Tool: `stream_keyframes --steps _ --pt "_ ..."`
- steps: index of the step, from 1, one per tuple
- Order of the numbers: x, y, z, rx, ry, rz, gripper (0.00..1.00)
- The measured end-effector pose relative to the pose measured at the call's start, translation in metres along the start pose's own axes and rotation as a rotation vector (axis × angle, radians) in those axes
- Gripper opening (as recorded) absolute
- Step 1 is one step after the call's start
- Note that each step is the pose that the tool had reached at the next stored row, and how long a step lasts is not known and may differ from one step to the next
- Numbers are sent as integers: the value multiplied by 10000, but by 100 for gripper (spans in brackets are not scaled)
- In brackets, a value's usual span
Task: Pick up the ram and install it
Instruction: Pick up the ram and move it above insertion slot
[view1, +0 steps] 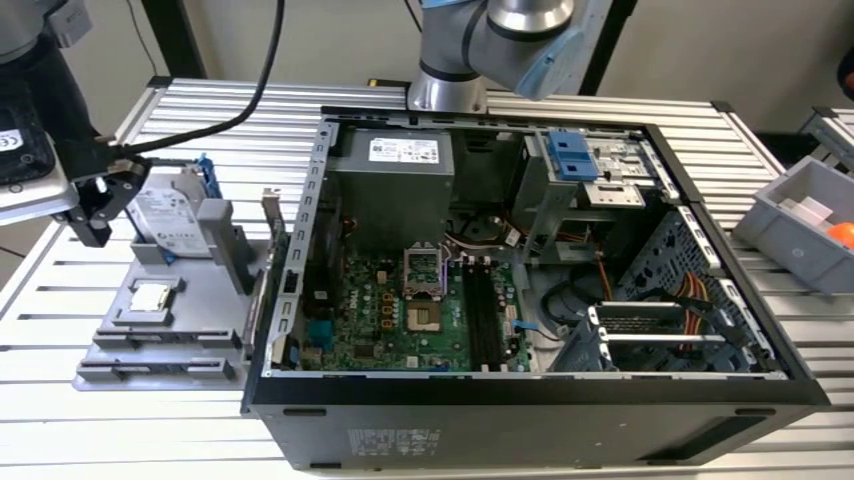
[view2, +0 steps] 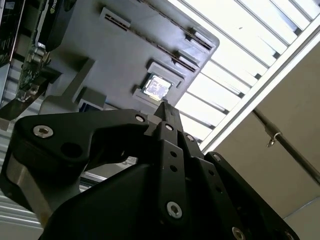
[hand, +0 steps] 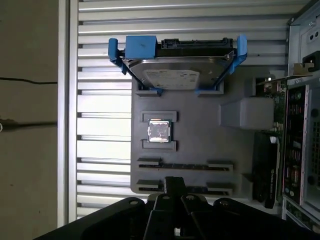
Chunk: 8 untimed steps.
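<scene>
The ram (hand: 185, 166) appears as a thin dark stick standing on edge in a slot of the grey holder (hand: 200, 145). A similar dark strip (hand: 202, 189) sits in the neighbouring slot. My gripper (hand: 172, 181) hangs above that second slot. Its black fingers (view2: 165, 112) are pressed together with nothing between them. In the exterior view the gripper (view1: 96, 235) is raised at the far left, beside the holder (view1: 200, 330). On the motherboard (view1: 387, 310), the long dark memory slots (view1: 481, 320) lie inside the open computer case.
On the holder stand a grey hard drive in a blue frame (hand: 177, 70) and a small square silver processor chip (hand: 159, 131). The open case's wall (view1: 287, 290) rises beside the holder. A grey bin (view1: 807, 220) sits at the exterior view's right. The slatted metal table (view1: 147, 430) carries everything.
</scene>
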<state>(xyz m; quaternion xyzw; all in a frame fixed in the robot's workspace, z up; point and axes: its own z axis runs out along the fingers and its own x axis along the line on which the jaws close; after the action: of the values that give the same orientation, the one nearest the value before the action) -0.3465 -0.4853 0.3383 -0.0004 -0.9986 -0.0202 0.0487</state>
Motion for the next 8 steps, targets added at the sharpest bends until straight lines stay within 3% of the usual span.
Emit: stream_keyframes --steps 8 --pt "-1 -1 15 14 150 7 0"
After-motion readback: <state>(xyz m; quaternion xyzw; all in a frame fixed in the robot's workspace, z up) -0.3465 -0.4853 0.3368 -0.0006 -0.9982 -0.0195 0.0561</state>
